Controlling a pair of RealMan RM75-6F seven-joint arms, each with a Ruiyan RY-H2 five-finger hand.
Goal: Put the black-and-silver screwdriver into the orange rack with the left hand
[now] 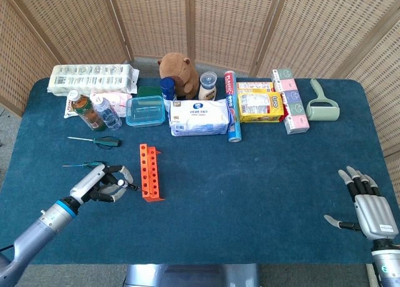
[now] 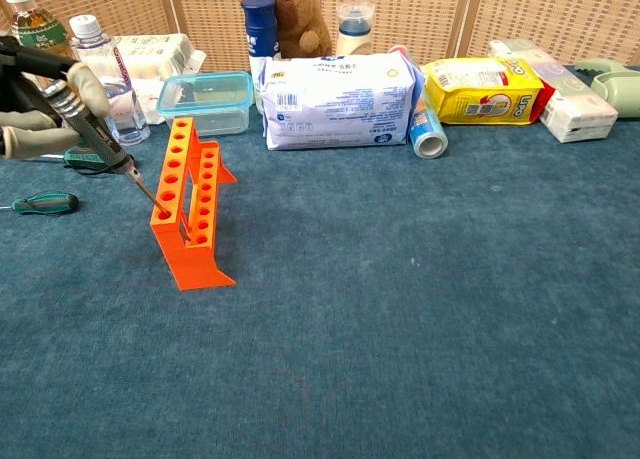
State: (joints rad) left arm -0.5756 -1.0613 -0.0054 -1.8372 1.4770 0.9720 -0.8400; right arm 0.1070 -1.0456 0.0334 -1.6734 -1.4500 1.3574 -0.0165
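Observation:
My left hand [image 1: 103, 185] [image 2: 45, 99] grips the black-and-silver screwdriver [image 2: 95, 134] by its handle. The thin shaft slants down to the right, its tip inside a hole near the front end of the orange rack [image 2: 187, 212] [image 1: 149, 172]. The rack stands upright on the blue table cloth, just right of that hand. My right hand [image 1: 367, 208] rests open near the table's front right corner, far from the rack.
Two green-handled screwdrivers [image 1: 97, 140] [image 2: 40, 203] lie left of the rack. Bottles [image 2: 104, 77], a clear blue-lidded box [image 2: 205, 101], a wipes pack [image 2: 338, 101], a yellow packet [image 2: 482, 89], a plush toy [image 1: 179, 74] and boxes line the table's back.

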